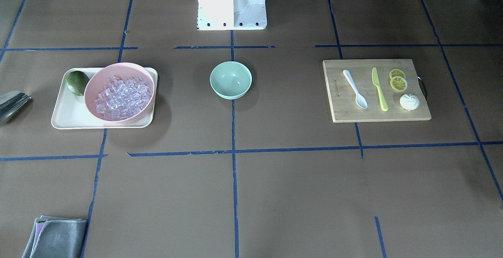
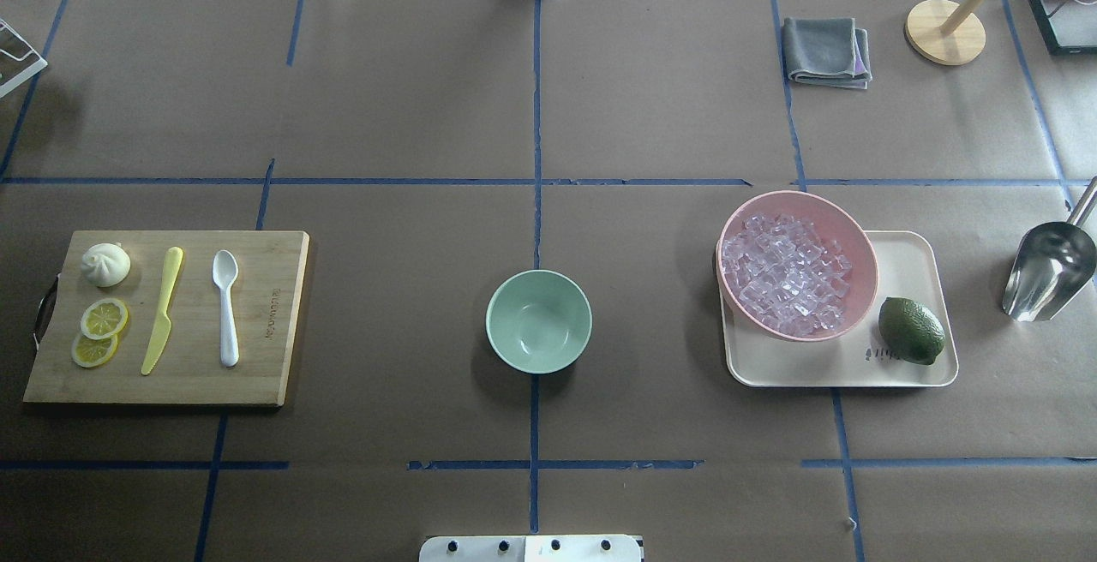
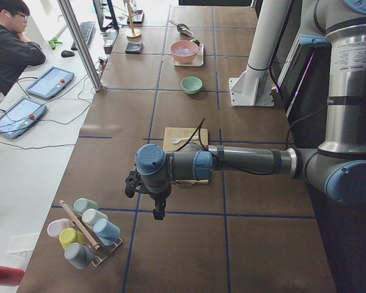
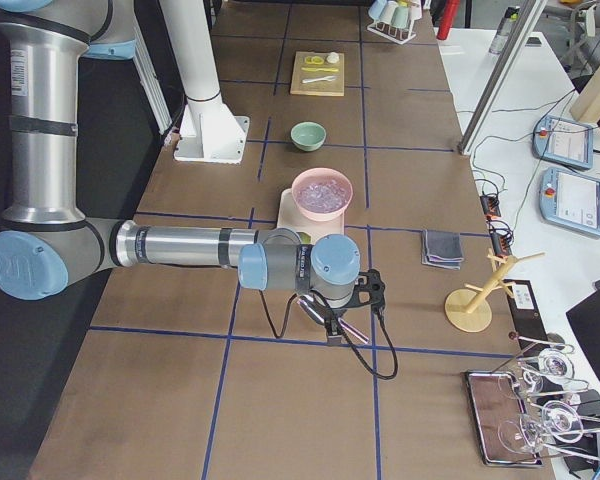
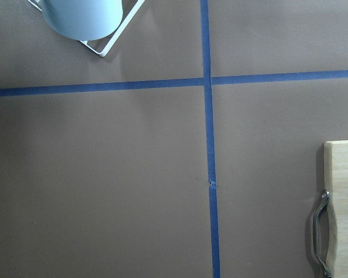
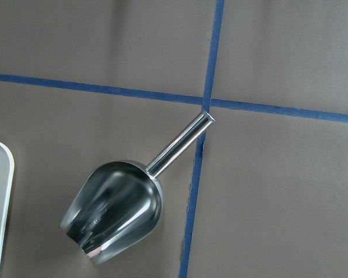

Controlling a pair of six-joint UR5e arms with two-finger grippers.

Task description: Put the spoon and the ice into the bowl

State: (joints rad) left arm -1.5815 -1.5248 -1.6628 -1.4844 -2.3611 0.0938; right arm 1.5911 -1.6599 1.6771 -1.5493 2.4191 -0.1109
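Observation:
The white spoon [image 2: 226, 305] lies on a wooden cutting board [image 2: 266, 322] at the table's left, beside a yellow-green knife [image 2: 163, 309]. Clear ice cubes [image 2: 784, 275] fill a pink bowl [image 2: 797, 202] on a cream tray [image 2: 908, 262] at the right. The mint-green bowl [image 2: 538, 320] stands empty at the table's middle. My left gripper [image 3: 157, 210] hangs over bare table past the board's handle end, near a cup rack. My right gripper [image 4: 332, 325] hangs over a metal scoop [image 6: 119, 211] right of the tray. I cannot tell whether either is open or shut.
Lemon slices [image 2: 101, 331] and a white bun [image 2: 105, 264] share the board. A lime [image 2: 911, 331] sits on the tray. A grey cloth [image 2: 827, 50] and a wooden stand [image 2: 944, 31] are at the far right. A cup rack [image 3: 85, 232] stands at the left end.

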